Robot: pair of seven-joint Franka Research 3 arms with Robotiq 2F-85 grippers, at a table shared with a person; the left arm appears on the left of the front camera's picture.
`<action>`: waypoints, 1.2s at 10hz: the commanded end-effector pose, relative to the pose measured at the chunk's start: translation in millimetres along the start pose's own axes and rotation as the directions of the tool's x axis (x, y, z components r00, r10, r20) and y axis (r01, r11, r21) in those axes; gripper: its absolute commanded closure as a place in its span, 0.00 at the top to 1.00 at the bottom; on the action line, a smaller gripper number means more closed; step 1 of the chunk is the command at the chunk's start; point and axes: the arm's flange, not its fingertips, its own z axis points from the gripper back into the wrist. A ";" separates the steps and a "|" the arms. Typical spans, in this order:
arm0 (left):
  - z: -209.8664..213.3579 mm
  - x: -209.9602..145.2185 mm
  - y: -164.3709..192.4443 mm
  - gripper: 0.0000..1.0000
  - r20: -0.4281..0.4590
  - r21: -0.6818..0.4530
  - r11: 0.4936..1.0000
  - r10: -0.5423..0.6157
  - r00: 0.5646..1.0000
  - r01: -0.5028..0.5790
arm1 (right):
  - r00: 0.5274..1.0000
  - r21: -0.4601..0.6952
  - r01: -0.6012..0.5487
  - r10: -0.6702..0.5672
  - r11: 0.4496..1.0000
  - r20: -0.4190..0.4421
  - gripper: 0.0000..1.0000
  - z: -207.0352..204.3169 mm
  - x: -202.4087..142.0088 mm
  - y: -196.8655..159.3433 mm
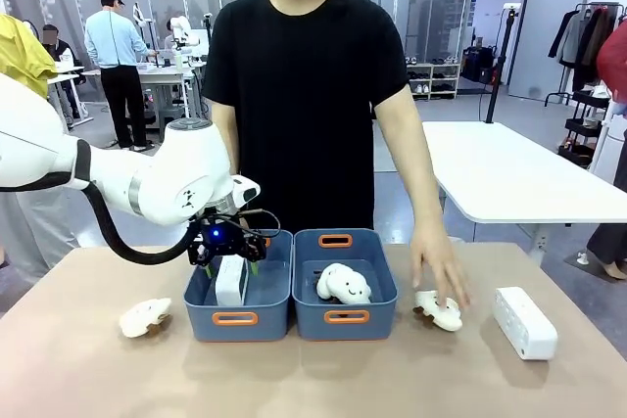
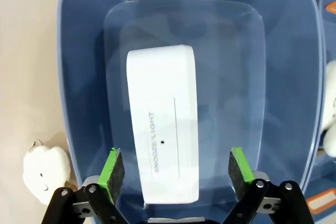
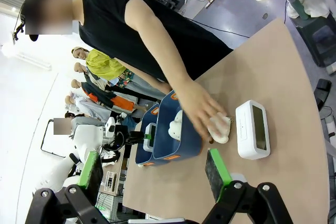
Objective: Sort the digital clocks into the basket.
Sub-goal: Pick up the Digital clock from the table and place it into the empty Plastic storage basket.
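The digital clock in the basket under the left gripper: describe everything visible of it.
The digital clock is a white, smooth plastic box with rounded corners. Its upward face carries a thin outlined panel printed SNOOZE/LIGHT, with a small dot. It lies lengthwise inside the blue basket, apparently resting on the floor, clear of the walls. The open left gripper straddles its near end, with green pads on either side and gaps showing, so nothing seems to grip it. Its display is hidden.
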 end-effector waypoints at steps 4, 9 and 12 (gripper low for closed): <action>100.9 -38.6 72.3 1.00 0.017 -0.155 0.988 0.013 1.000 -0.010 | 1.000 0.012 -0.006 0.006 1.000 0.005 1.00 0.0 -0.2 0.4; 194.0 -78.8 284.4 1.00 0.023 -0.626 0.775 0.129 0.991 -0.086 | 1.000 0.012 -0.006 0.006 1.000 0.005 1.00 0.0 -0.2 0.4; 207.4 -142.3 470.8 1.00 0.055 -0.859 0.496 0.332 0.942 -0.125 | 1.000 0.012 -0.006 0.006 1.000 0.005 1.00 0.0 -0.2 0.4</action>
